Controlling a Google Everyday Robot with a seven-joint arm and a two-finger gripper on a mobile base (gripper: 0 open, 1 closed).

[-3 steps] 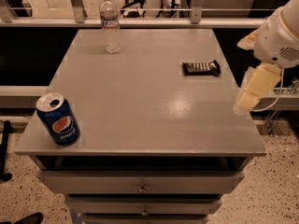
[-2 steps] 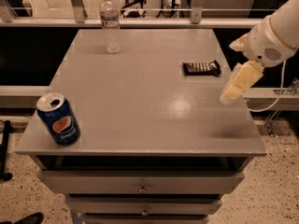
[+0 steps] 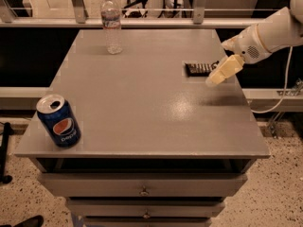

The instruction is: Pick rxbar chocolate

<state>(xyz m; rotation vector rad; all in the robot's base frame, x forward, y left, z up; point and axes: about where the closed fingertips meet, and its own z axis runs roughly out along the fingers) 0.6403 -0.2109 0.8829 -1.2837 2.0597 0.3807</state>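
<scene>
Left to right: Pepsi can (image 3: pixel 59 122) at the front-left corner of the table (image 3: pixel 142 103) and water bottle (image 3: pixel 111 22) at the back-left are both where they were a sec ago, well apart from the action.

The rxbar chocolate (image 3: pixel 201 69) lies flat near the table's right edge, towards the back. It hasn't budged either.

What changed is the end effector (image 3: pixel 215 78). A sec ago it hung out by the right edge, well clear of the bar. It has since swung in leftward and now sits just beside the bar's right end, angled down-left, its tip overlapping that end in this view. It's not touching, and it's spread wide open.

So approx. done with the reach; the grasp isn't made yet. Next you'll prob. need to centre over the bar and drop.
</scene>
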